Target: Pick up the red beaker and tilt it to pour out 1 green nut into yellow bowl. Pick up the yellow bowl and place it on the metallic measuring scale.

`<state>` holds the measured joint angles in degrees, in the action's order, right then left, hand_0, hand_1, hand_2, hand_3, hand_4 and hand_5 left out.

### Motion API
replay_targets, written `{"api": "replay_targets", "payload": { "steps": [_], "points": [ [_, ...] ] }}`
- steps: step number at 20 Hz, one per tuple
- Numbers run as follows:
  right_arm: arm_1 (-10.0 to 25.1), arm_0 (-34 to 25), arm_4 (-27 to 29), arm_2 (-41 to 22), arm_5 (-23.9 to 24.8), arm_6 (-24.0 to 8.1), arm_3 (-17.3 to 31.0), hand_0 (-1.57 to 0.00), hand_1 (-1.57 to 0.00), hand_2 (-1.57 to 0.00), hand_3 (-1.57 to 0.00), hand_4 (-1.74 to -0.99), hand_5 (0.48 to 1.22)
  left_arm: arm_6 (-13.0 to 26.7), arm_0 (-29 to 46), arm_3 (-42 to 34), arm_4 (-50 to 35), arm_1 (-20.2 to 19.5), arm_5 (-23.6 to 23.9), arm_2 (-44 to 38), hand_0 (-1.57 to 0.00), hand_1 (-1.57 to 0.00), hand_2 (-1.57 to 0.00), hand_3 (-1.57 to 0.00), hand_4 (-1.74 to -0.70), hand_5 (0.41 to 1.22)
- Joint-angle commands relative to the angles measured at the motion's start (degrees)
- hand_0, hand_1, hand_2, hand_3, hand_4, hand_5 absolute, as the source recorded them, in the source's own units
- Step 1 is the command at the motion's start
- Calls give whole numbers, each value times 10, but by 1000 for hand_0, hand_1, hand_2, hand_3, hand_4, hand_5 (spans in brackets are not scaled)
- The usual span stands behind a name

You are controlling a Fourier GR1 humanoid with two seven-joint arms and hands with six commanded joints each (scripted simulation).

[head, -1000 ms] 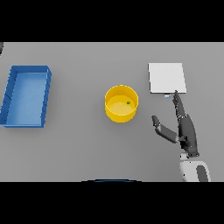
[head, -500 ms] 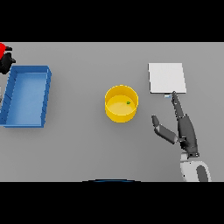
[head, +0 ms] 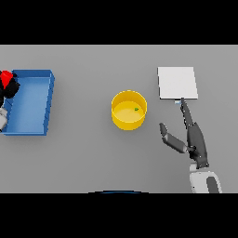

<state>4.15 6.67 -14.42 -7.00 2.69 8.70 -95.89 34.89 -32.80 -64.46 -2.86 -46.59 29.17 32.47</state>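
The yellow bowl (head: 128, 110) stands at the table's middle with one green nut (head: 136, 109) inside it. The metallic measuring scale (head: 176, 82), a flat pale square, lies to the bowl's upper right. My right hand (head: 194, 137) rests open on the table just below the scale, fingers straight, thumb spread toward the bowl and apart from it. At the far left edge, my left hand (head: 11, 88) is curled round the red beaker (head: 5, 77), which is partly cut off by the view's edge, at the blue tray's left rim.
A blue rectangular tray (head: 47, 103) sits at the left side of the table, under and beside the left hand. Grey table surface lies between the tray and the bowl.
My left hand with the red beaker has come into view at the left edge and moved rightward and down to the blue tray's rim. The right hand has shifted slightly left; the bowl and scale have not moved.
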Motion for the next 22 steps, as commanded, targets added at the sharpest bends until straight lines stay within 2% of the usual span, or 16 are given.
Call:
{"api": "replay_targets", "payload": {
  "steps": [1, 2, 3, 4, 6, 8, 10, 13, 18, 19, 21, 22],
  "points": [
    [2, 5, -3, -1, 0, 9, -3, 1, 1, 1, 1, -1202, 667, -1, 0, -6, -3, -5, -4, 13, -1571, -1571, -1571, -1555, -1667, 908],
    [3, 0, -3, 1, 1, 0, 0, 1, 1, 1, 1, -1197, 664, 0, -1, -12, -15, -16, -21, 22, -1571, -1571, -1571, -1503, -1530, 865],
    [8, 4, 3, 4, -3, 1, -7, 1, 1, 1, 1, -1192, 663, -4, 7, -34, -25, -28, -44, 24, -1564, -1449, -1432, -1362, -1374, 830],
    [5, 9, 5, 3, -4, 4, -5, 1, 1, 1, 1, -1188, 663, -10, 16, -47, -46, -34, -66, 26, -1457, -1180, -1187, -1129, -1229, 803],
    [5, 17, 3, 1, -3, 10, -11, 1, 1, 1, 1, -1185, 665, 1, 18, -65, -66, -47, -102, 32, -932, -755, -767, -722, -1034, 758],
    [7, 14, -1, 2, 0, -2, -9, 1, 1, 1, 1, -1182, 667, 0, 13, -80, -78, -63, -133, 34, -596, -483, -490, -462, -916, 723],
    [9, 8, 4, 5, -3, -7, -4, 1, 1, 1, 1, -1187, 667, 1, 12, -82, -90, -62, -149, 34, -381, -309, -313, -295, -851, 698],
    [3, 16, -7, -8, -3, -8, -17, 1, 1, 1, 1, -1188, 668, -6, 14, -76, -92, -55, -146, 36, -195, -158, -160, -151, -802, 679],
    [6, 9, -44, -18, 13, -25, -15, 1, 1, 1, 1, -1203, 660, -35, 7, -70, -102, -58, -133, 13, -63, -51, -52, -49, -785, 674],
    [11, 6, -48, -19, 9, -33, -15, 1, 1, 1, 1, -1198, 662, -38, 4, -66, -103, -53, -133, 12, -50, -41, -41, -39, -786, 671],
    [26, -18, -40, -25, -19, -23, -11, 1, 1, 1, 1, -1162, 694, -51, 8, -65, -101, -52, -127, 11, -32, -26, -26, -24, -780, 679],
    [41, -36, -49, -32, -34, -25, -6, 1, 1, 1, 1, -1180, 708, -48, 8, -64, -101, -50, -126, 12, -25, -20, -21, -19, -776, 685]
  ]
}}
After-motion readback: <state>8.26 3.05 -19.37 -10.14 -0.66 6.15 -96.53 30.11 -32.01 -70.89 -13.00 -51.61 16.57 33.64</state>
